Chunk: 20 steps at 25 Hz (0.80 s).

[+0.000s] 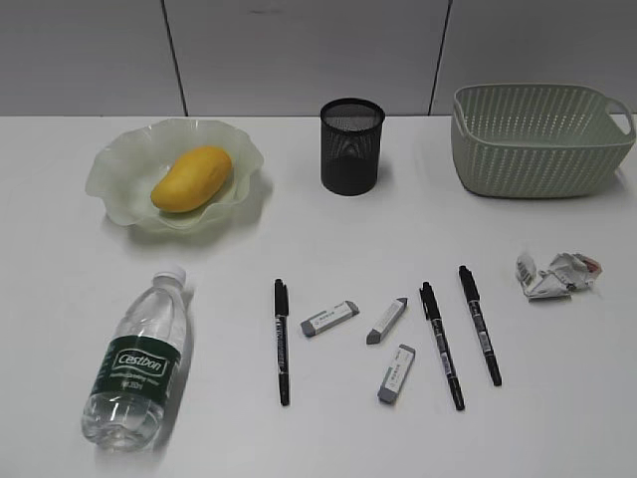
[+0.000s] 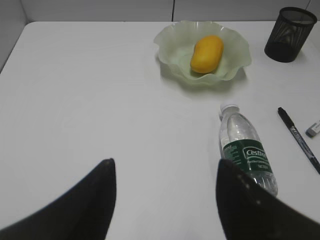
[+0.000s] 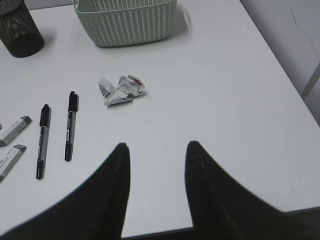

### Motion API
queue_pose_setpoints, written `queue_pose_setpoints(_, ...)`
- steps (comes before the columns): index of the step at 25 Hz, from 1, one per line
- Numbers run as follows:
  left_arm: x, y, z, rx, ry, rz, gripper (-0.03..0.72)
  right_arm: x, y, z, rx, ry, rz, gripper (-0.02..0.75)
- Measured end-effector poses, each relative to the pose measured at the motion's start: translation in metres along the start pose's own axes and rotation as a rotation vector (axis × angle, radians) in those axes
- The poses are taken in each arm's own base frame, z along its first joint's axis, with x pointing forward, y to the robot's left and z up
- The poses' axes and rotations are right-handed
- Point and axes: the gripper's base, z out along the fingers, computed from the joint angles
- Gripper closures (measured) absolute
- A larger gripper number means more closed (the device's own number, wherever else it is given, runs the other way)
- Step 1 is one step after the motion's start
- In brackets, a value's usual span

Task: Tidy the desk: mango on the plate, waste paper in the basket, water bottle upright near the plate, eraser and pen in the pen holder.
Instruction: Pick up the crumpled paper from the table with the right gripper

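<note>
Pens and erasers crowd the desk's front middle; bare surface surrounds the paper and bottle.

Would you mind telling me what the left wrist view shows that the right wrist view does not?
Only the left wrist view shows the mango on the plate, the lying bottle and the open left gripper. Only the right wrist view shows the basket, the waste paper and the open right gripper. Both show the pen holder, pens and erasers on the desk.

Bright even light, soft faint shadows; sharp focus, no glare
</note>
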Motion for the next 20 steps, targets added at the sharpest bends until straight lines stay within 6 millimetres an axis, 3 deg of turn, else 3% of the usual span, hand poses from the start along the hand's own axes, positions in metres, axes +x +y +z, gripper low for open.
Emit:
queue_pose_setpoints(17,0.0004,-0.0018,0.006,0.005,-0.028,0.009,0.241,0.0,0.0019,0.0,-0.021,0.0,0.013,0.43)
queue_pose_setpoints(20,0.0007,-0.0021,0.0055,-0.024,-0.031,-0.005,0.241,-0.0083,0.0046,0.0056,-0.034,0.024,0.019,0.43)
